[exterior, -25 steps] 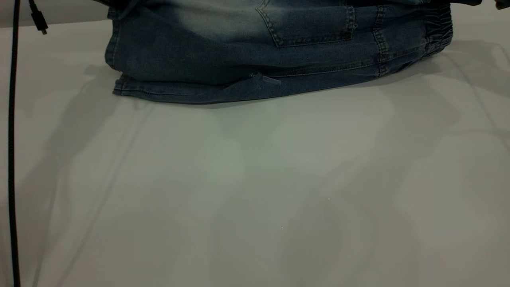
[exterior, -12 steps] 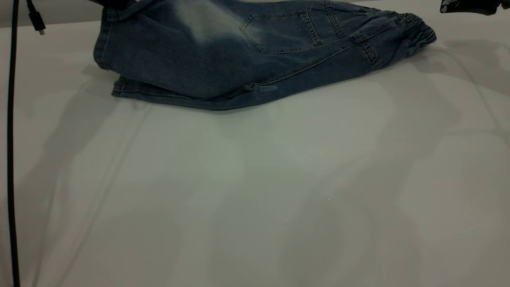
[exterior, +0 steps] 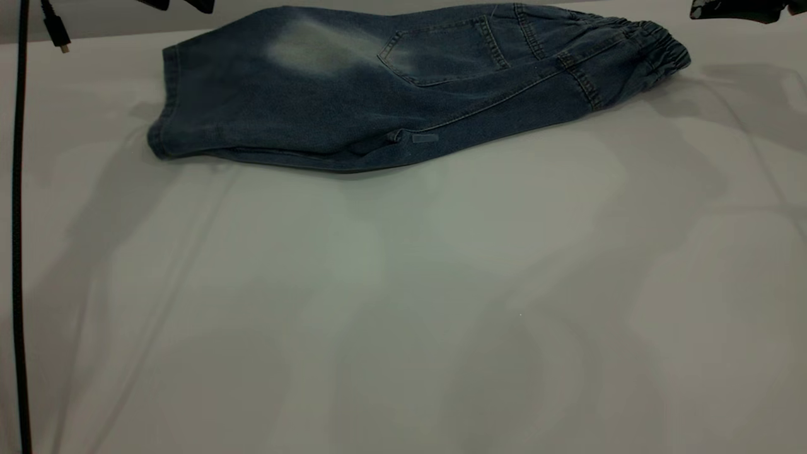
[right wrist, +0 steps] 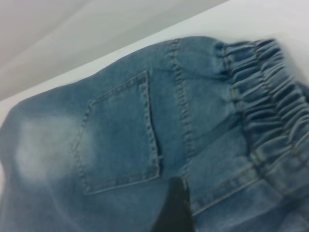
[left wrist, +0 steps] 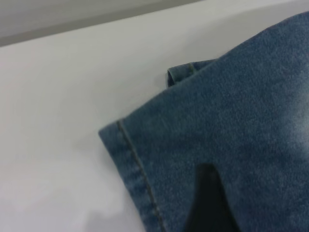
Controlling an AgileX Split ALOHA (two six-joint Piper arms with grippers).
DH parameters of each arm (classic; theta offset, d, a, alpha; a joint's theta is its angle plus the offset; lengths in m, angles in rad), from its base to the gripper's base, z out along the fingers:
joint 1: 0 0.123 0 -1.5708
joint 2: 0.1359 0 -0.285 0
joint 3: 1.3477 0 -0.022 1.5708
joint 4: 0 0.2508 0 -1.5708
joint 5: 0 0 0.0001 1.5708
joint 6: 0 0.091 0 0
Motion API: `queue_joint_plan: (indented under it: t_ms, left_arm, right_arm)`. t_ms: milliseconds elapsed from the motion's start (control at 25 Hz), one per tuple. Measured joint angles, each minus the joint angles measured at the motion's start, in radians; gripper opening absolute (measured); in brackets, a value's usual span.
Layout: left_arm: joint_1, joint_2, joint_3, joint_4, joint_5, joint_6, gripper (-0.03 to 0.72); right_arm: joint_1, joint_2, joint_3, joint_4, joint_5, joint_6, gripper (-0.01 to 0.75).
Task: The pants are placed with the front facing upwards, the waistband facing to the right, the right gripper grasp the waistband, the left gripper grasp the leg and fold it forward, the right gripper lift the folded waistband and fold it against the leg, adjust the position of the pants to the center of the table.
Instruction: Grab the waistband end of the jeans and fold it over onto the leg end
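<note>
Pants (exterior: 391,94) lie folded lengthwise near table's (exterior: 403,284) far edge, back pocket up, waistband (exterior: 656,47) toward right end. L gripper (exterior: 176,4) above leg hem, fingers apart, empty. R gripper (exterior: 741,9) beside waistband, fingers wide apart. I judge first fold done, second fold next.

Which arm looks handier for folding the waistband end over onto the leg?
Probably the right. The right gripper hangs just beyond the waistband of the pants, while the left gripper is above the leg hem at the opposite end.
</note>
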Motion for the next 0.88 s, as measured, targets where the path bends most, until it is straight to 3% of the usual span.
queue_joint_plan:
  t_ms: [400, 880]
  left_arm:
    - [0.0, -0.018, 0.0, -0.009, 0.055, -0.004, 0.461]
    - [-0.01, -0.056, 0.0, -0.011, 0.091, -0.005, 0.461]
  right_arm:
    - [-0.02, 0.016, 0.0, -0.131, 0.02, 0.203, 0.567]
    - [-0.039, 0.173, -0.08, -0.118, 0.085, 0.215, 0.567]
